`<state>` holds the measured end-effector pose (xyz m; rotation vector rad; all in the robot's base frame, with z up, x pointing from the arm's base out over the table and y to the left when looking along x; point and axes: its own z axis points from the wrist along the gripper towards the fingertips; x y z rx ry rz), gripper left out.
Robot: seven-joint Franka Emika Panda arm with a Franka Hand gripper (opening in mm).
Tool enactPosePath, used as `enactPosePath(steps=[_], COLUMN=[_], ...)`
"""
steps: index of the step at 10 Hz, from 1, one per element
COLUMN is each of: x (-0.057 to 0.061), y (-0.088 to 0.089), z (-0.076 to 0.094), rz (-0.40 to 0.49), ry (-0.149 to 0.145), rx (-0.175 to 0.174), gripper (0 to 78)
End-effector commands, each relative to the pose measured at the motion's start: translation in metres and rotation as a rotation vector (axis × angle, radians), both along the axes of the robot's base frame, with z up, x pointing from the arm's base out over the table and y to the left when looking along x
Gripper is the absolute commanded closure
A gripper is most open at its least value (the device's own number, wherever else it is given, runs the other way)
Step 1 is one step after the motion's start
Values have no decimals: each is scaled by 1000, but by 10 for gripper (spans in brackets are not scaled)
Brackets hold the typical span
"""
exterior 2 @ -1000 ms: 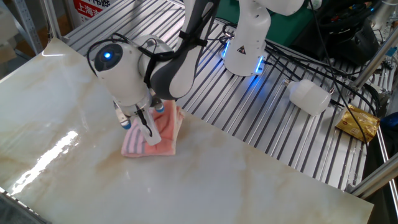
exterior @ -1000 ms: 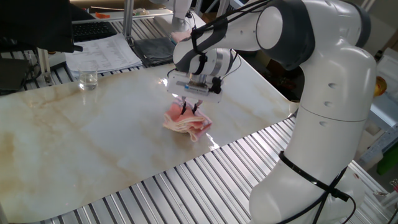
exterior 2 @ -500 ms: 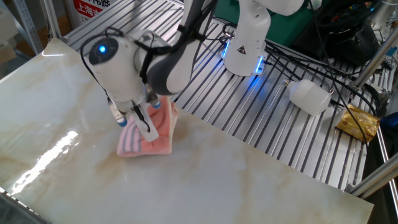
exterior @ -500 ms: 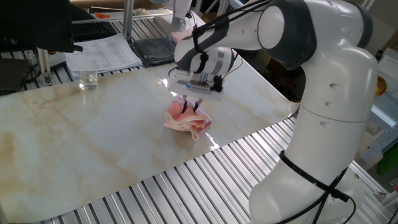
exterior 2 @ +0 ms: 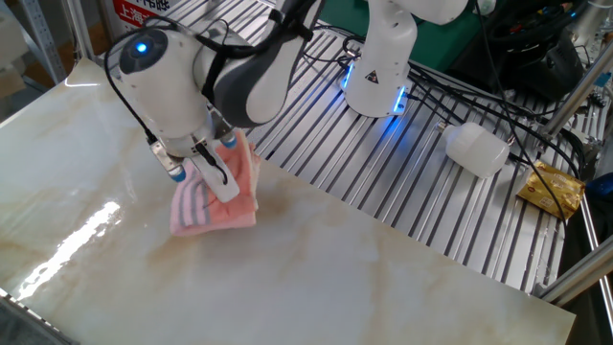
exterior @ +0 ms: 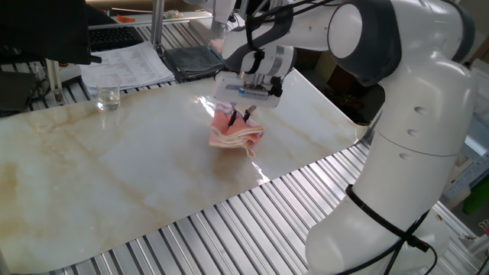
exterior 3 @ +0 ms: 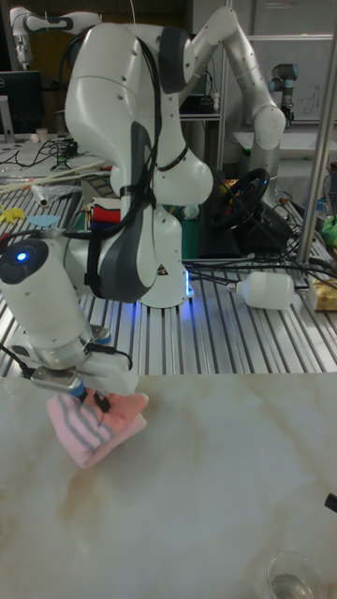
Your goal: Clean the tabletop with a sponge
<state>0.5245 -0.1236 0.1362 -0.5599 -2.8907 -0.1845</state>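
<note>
The salmon-pink sponge [exterior: 237,136] [exterior 2: 218,197] [exterior 3: 95,429] with grey-and-white stripes along one edge hangs above the cream marble tabletop [exterior: 114,176] [exterior 2: 326,278] [exterior 3: 206,505], close to its edge by the metal slats. My gripper [exterior: 239,116] [exterior 2: 202,171] [exterior 3: 90,401] points straight down and is shut on the sponge's top, holding it above the slab. The fingertips are partly buried in the pad's folds.
A clear glass [exterior: 108,97] [exterior 3: 295,573] stands on the marble. Papers [exterior: 126,65] and a dark grey folded cloth [exterior: 189,59] lie beyond the slab. On the ribbed slats sit a white bottle [exterior 2: 476,149] [exterior 3: 267,290] and a gold packet [exterior 2: 552,187]. The robot base [exterior 2: 383,57] is close.
The gripper has carried the sponge higher over the marble, toward the slab's far end in one fixed view and leftward in the other. Its hold on the pad is unchanged.
</note>
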Motion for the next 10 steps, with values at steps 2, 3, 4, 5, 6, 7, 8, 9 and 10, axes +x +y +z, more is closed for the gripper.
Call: enactPosePath(steps=[2, 3, 4, 5, 6, 7, 8, 9, 10], x=[1, 1, 1, 1, 1, 1, 1, 2, 5], y=[6, 6, 6, 6, 6, 6, 6, 8, 30], z=[-6, -6, -6, -6, -6, -6, -6, -7, -7], rz=[81, 80, 71, 96, 130, 186, 238, 253, 246], ry=[-18, -14, -6, 0, 7, 5, -11, -21, -22], rx=[-18, -17, -8, -16, -11, -6, 7, 11, 0], gripper=[764, 764, 764, 764, 764, 764, 764, 764, 764])
